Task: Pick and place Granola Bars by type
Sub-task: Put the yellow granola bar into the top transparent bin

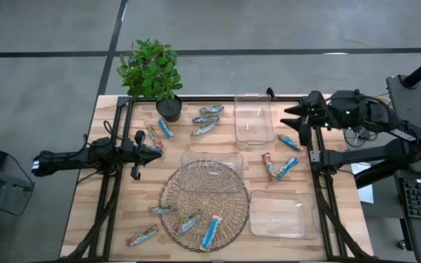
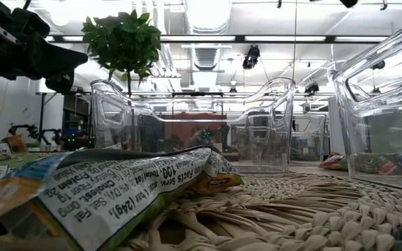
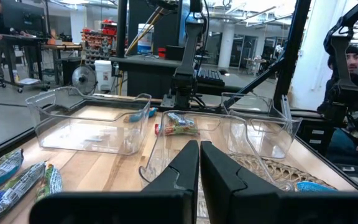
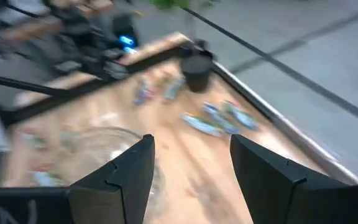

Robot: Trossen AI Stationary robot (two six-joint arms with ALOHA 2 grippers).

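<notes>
Above the worktop's far right edge, the right tool hangs open, empty; left tool closed, empty; bars lie scattered.

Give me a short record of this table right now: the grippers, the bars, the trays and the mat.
left gripper: shut, empty, above the table's left side
right gripper: open, empty, raised at the far right edge
Granola Bars: scattered loose on the table and the mat
clear trays: three, no bars seen inside
wicker mat: near middle, one tray resting on its far edge
</notes>
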